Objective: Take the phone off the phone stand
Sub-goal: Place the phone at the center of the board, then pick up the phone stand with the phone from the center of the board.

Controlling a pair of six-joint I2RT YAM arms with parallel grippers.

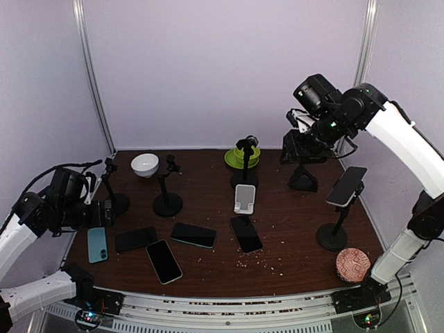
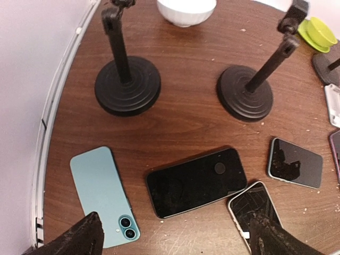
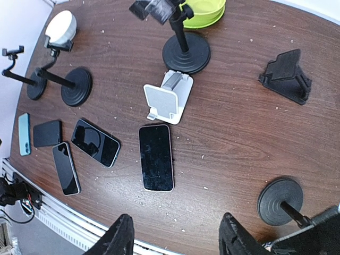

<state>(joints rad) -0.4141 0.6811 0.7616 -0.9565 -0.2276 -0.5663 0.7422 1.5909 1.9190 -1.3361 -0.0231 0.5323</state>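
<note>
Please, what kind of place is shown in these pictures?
Probably a robot test booth in a lab, not a home or shop. Plain pale walls enclose one brown table, two robot arms are mounted at its edge, and several phones and phone stands are laid out like props.

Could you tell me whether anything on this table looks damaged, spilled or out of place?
Pale crumbs litter the table, mostly near the front centre. The white-edged phone lying flat at front left has no visible crack in its screen.
</note>
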